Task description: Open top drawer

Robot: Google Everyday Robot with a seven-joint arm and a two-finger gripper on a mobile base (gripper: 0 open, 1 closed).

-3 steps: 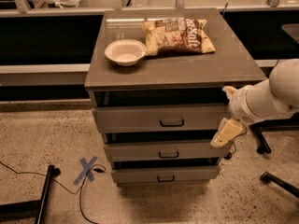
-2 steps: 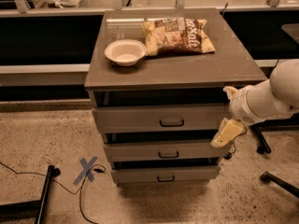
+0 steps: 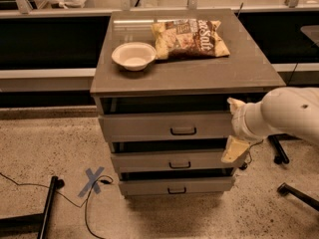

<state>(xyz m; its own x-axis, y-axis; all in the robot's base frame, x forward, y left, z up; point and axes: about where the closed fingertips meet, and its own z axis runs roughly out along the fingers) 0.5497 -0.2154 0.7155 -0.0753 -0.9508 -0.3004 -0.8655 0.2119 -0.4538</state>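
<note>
We see the top drawer [image 3: 149, 127], a flat matte grey front with a small black loop handle [image 3: 183, 131], sitting right under the smooth grey cabinet top [image 3: 199, 76] with a dark gap above it. The gripper [image 3: 235, 146], cream tipped on a rounded white arm [image 3: 286, 114], hangs by the drawers' right edge; it is open. Only the arm and gripper have shifted since a second ago. A round white bowl [image 3: 133, 55] and a crinkled chip bag [image 3: 189, 38] lie on top. The speckled floor [image 3: 45, 143] in front lies open, with a tape cross [image 3: 93, 180] and a cable [image 3: 30, 184] to the left.
</note>
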